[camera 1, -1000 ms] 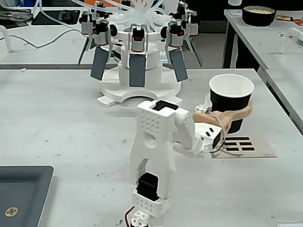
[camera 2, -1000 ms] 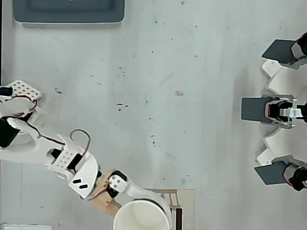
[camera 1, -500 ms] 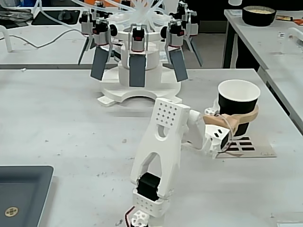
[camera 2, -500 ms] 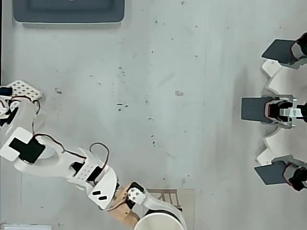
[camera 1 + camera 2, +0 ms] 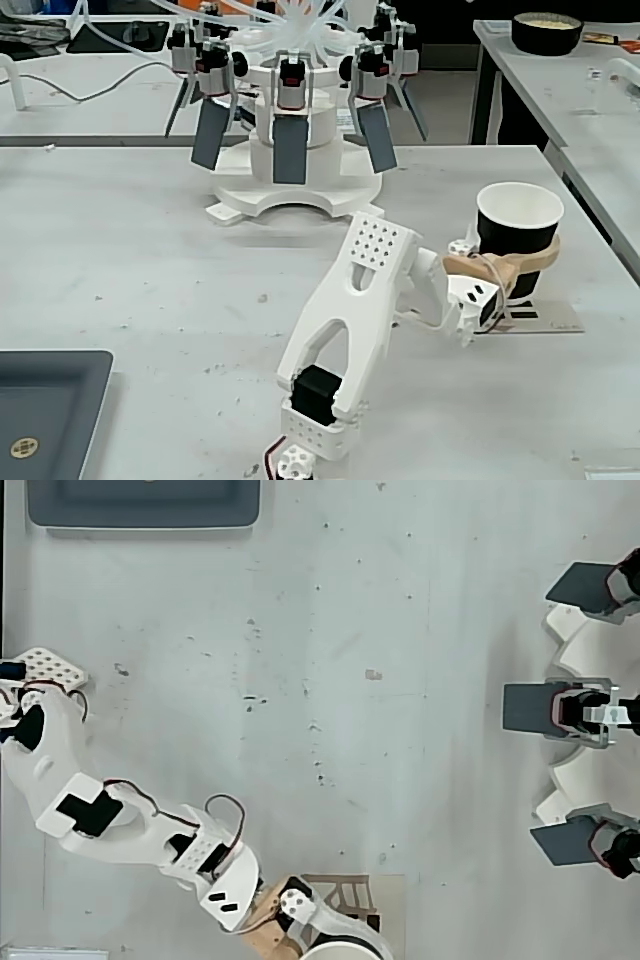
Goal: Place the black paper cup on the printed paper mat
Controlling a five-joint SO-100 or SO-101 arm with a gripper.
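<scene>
Gripper (image 5: pixel 520 262) is clamped round the black paper cup (image 5: pixel 518 225), tan fingers wrapping its waist just under mid-height. Cup upright, long axis vertical, white rim up, open mouth showing.

Key relation: cup's base vs the printed paper mat (image 5: pixel 555 318). In fixed view the cup sits directly over the mat's far-middle part; the mat spreads out to the right & toward the near side from under it. Base hidden behind the wrist and fingers, so can't tell if it's touching paper or just above.

Overhead view: only the far arc of the cup's rim (image 5: pixel 345 944) shows at the bottom edge, w/ the mat (image 5: pixel 388 902) reaching past it on the right; rest is cropped.

Judgement: placement nearly done. Next needs a short straight drop, if any, then the fingers spreading. Cup looks about centred between the mat's left and right edges, so no nudge right is needed. Risk: fingers dragging the light cup as they let go.
</scene>
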